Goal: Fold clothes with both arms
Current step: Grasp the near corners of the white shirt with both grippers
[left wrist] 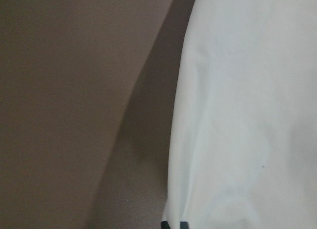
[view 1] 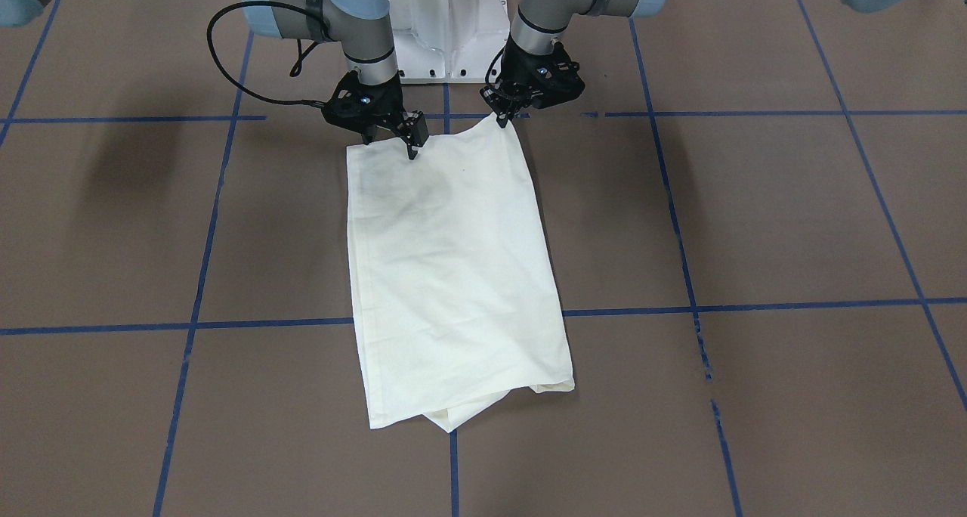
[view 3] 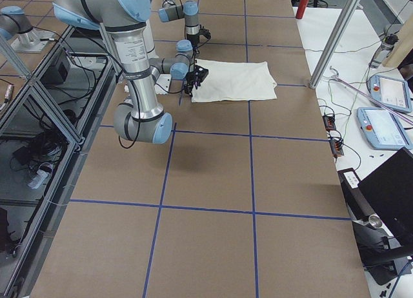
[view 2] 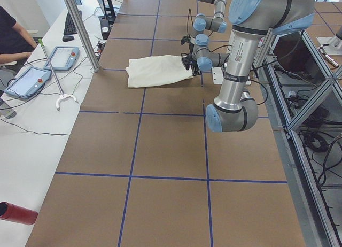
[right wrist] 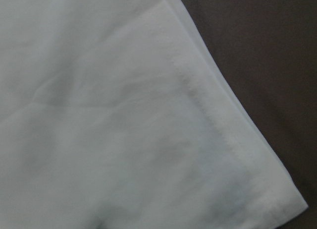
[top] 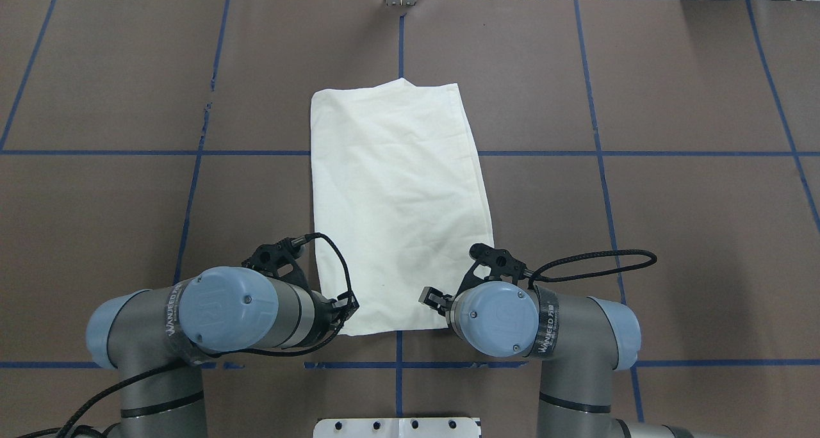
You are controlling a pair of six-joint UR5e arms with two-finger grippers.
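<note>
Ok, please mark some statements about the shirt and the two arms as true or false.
1. The shirt shows only plain cream cloth. True.
2. The fingers work at the shirt's far end. False: the left fingers and right fingers are at the end nearest the white base.
3. A corner rises in a peak at the left fingers. True.
4. The sleeves lie spread out. False: the shirt is folded into a long strip.

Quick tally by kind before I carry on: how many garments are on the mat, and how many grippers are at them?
T-shirt: 1
Grippers: 2 (left gripper, right gripper)
Total: 3
</note>
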